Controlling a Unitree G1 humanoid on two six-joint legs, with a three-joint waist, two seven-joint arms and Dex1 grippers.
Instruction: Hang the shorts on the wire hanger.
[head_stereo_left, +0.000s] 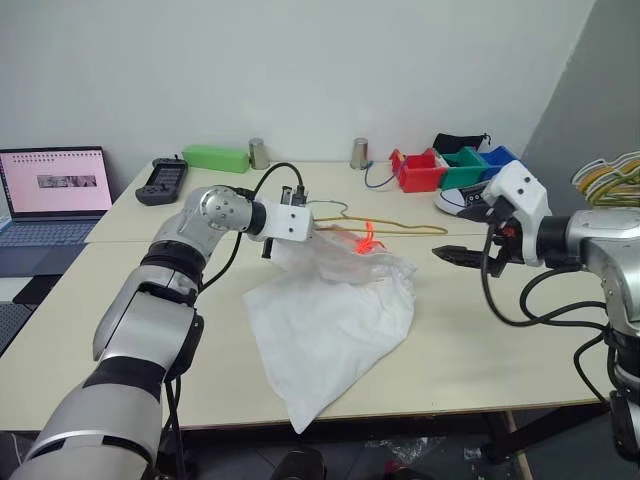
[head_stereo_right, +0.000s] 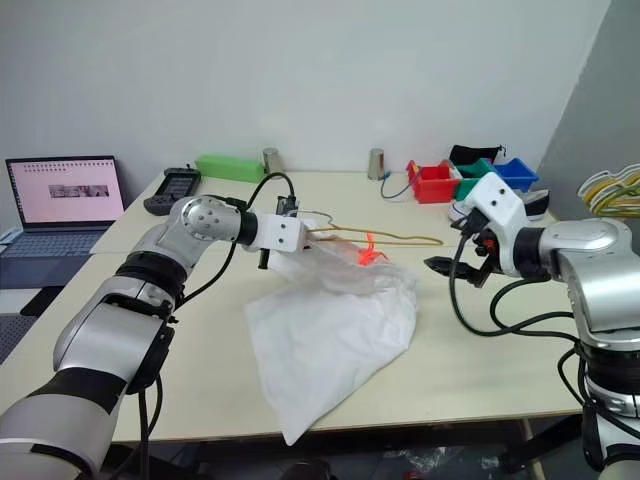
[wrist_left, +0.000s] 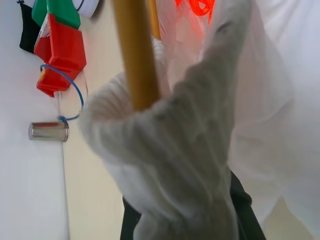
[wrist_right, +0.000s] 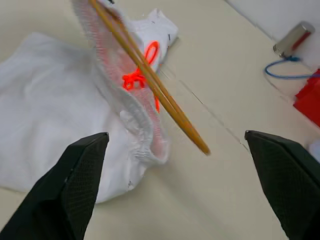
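Left gripper (head_stereo_left: 318, 229) pinched my shorts (head_stereo_left: 330, 320) and hanger (head_stereo_left: 400, 228) mid-table (head_stereo_left: 120, 330); right gripper (wrist_right: 180, 185) hung spread beside them.

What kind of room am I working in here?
Probably an office or lab used as a test space: plain pale tables against a bare wall, an open laptop, and red, green and blue bins at the back.

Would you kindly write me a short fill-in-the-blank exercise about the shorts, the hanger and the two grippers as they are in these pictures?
1. The left gripper is shut on the waistband of the ____ shorts.
2. The right gripper is ____ and holds nothing.
3. The wire hanger runs through the waistband, and its free end points toward the ____ gripper.

Missing words: white; open; right
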